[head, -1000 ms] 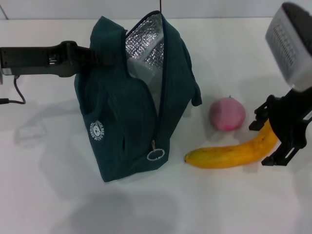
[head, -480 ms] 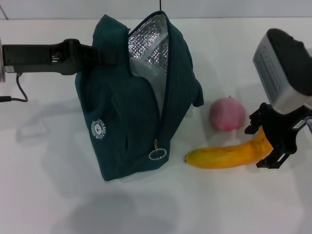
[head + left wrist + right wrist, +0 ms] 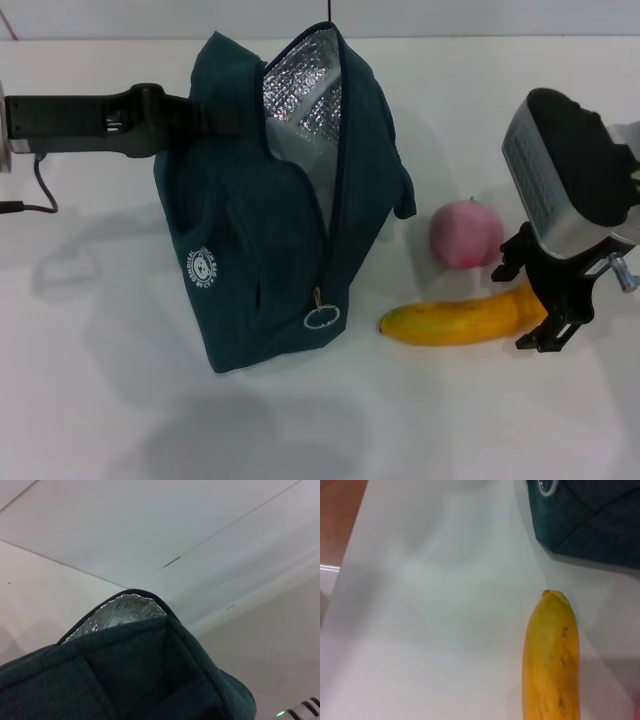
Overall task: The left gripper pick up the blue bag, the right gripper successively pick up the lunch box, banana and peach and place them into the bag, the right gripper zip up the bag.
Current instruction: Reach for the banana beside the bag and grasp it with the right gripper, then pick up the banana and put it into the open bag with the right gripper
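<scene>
The blue bag (image 3: 260, 240) stands left of centre in the head view, its mouth open and silver lining (image 3: 300, 90) showing. My left gripper (image 3: 210, 117) reaches in from the left and is shut on the bag's upper edge. The bag also fills the lower part of the left wrist view (image 3: 140, 680). The banana (image 3: 455, 320) lies on the table right of the bag, with the peach (image 3: 466, 233) just behind it. My right gripper (image 3: 528, 298) is open, its fingers straddling the banana's right end. The banana also shows in the right wrist view (image 3: 551, 660). The lunch box is out of view.
The zipper's ring pull (image 3: 321, 317) hangs at the bag's lower front, near the banana's left tip. A black cable (image 3: 30, 195) lies at the far left on the white table (image 3: 120, 400).
My right gripper has moved left and lower, closing in over the banana's right end. The bag, the left arm, the peach and the banana have stayed put.
</scene>
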Controlling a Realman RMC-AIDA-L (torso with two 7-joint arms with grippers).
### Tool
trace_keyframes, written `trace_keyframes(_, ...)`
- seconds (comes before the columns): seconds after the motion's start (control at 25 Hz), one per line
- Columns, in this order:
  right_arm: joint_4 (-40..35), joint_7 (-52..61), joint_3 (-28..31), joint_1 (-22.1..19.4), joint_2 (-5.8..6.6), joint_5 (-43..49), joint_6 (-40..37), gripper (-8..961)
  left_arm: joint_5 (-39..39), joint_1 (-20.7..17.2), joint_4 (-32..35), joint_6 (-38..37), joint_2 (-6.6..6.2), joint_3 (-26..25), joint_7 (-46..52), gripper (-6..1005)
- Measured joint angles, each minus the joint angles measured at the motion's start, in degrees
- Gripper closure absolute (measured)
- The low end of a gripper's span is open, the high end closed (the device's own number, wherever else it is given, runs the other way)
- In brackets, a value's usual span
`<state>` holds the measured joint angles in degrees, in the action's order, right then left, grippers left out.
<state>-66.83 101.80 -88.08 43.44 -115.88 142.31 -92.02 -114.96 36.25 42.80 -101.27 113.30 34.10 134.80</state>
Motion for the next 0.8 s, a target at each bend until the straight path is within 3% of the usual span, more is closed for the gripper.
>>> trace_keyframes(0.68, 1.3, -0.4, -2.0, -0.5, -0.06, -0.7, 1.9, 255, 0.0, -0.1, 0.0, -0.1, -0.16, 0.5, -0.1, 923)
trace_keyframes(0.8, 0.3, -0.4, -2.0, -0.5, 0.02, -1.4, 0.0, 375, 0.0, -0.2, 0.0, -0.1, -0.22, 0.6, -0.1, 923)
